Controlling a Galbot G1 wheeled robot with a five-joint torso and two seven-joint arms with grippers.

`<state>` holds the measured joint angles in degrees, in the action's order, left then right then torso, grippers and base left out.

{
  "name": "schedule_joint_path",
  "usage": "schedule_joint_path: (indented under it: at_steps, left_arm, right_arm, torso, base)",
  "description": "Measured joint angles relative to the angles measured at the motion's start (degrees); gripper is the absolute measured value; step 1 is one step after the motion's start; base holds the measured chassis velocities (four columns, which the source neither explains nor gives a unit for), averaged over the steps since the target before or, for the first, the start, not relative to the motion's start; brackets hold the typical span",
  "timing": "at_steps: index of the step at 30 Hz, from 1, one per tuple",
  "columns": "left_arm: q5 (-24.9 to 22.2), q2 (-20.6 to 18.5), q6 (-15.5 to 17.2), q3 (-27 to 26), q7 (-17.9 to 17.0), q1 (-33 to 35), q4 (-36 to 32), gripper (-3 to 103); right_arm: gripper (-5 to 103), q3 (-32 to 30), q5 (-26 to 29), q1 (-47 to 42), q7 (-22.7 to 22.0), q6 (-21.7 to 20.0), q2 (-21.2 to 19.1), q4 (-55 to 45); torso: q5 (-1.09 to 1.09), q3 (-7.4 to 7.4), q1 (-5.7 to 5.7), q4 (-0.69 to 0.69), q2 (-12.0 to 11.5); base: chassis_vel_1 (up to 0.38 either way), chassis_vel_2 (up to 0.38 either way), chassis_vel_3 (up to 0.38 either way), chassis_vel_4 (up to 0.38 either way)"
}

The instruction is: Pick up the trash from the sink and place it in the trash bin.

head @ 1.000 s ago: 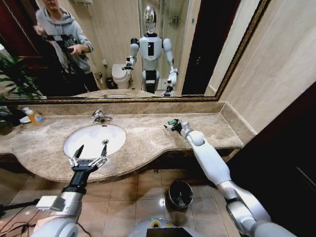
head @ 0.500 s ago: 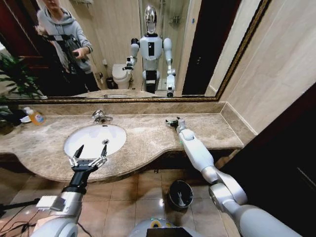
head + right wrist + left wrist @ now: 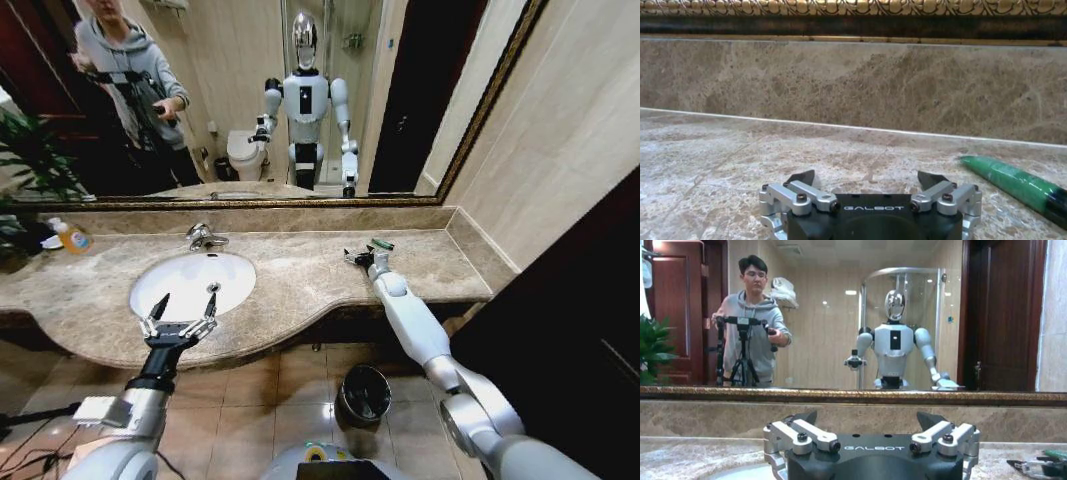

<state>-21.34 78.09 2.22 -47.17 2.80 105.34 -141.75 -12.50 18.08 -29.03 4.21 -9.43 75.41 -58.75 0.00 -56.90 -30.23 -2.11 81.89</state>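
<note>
We see the right gripper [image 3: 358,258] low on the marble counter [image 3: 300,280], well to the right of the sink [image 3: 192,284], its jaws spread wide and empty, the green stick [image 3: 1013,186] lying just beside it. The left gripper [image 3: 183,308] hovers over the sink's near rim, also spread wide and empty, and the trash bin [image 3: 364,392] stands on the floor below the counter, right of the sink.

I see a green stick [image 3: 1013,184] lying flat on the marble counter near the back wall, white oval sink [image 3: 192,282] well apart, black round bin [image 3: 365,392] on the floor below
</note>
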Motion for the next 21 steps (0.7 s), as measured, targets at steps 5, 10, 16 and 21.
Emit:
schedule_joint_path:
  at_steps: [5, 10, 16, 21]
  left_arm:
    - [0.0, 0.0, 0.0, 0.0, 0.0, 0.0, 0.0, 100]
    - [0.0, 0.0, 0.0, 0.0, 0.0, 0.0, 0.0, 100]
    - [0.0, 0.0, 0.0, 0.0, 0.0, 0.0, 0.0, 100]
    - [0.0, 0.0, 0.0, 0.0, 0.0, 0.0, 0.0, 100]
  right_arm:
    - [100, -0.1, 1.2, -0.9, 0.2, 1.0, -0.8, -2.6]
    - [100, -0.8, 1.9, 0.7, 1.8, 7.4, -2.0, 0.9]
    - [100, -1.5, 4.0, 3.2, 3.2, 11.6, -4.9, 6.1]
    - [100, -1.8, 4.2, 4.0, 3.6, 13.0, -6.2, 7.5]
  torso:
    - [0.04, -0.03, -0.02, 0.02, 0.0]
    - [0.02, -0.01, -0.01, 0.00, 0.0]
    - [0.02, -0.01, -0.01, 0.02, 0.0]
    - [0.02, 0.00, 0.00, 0.01, 0.0]
  base:
    - [0.000, 0.000, 0.000, 0.000]
    - [0.000, 0.000, 0.000, 0.000]
    - [0.000, 0.000, 0.000, 0.000]
    - [0.000, 0.000, 0.000, 0.000]
